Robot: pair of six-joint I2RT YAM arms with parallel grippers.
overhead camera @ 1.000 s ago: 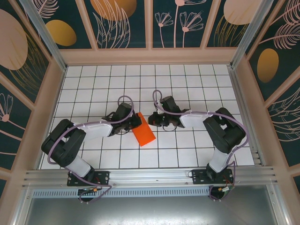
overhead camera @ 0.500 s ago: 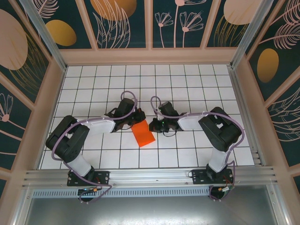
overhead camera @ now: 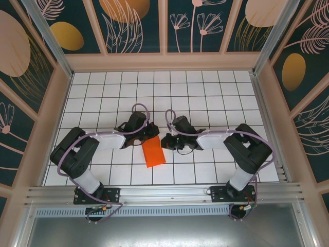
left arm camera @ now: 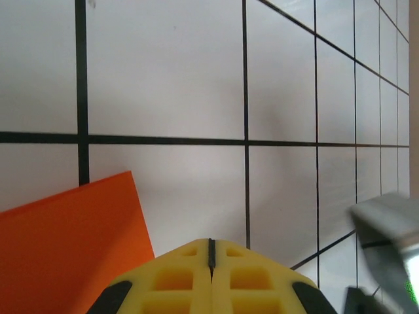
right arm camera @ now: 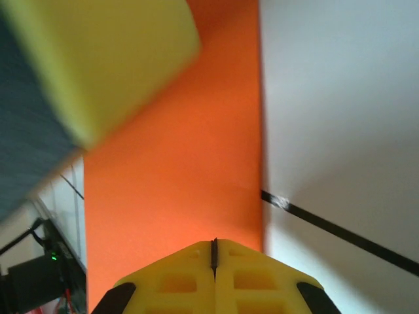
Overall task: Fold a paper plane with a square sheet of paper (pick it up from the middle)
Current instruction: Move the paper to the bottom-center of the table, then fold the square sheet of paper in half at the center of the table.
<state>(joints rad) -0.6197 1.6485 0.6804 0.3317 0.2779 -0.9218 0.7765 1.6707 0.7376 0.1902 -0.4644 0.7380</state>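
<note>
Lying flat near the middle of the white gridded worktop (overhead camera: 205, 92), the folded orange sheet of paper (overhead camera: 153, 152) sits between the left arm (overhead camera: 110, 140) and right arm (overhead camera: 216, 138). The left jaws, clenched on nothing, rest at the paper's 12 o'clock end. The right jaws, likewise clenched empty, hover over its 2 o'clock corner.

top: far edge of the orange paper (overhead camera: 153, 153) hidden under the left gripper (overhead camera: 149, 136) | left wrist: orange paper cut off at left and bottom | right wrist: blurry yellow lump (right arm camera: 98, 59) covers its top left
</note>
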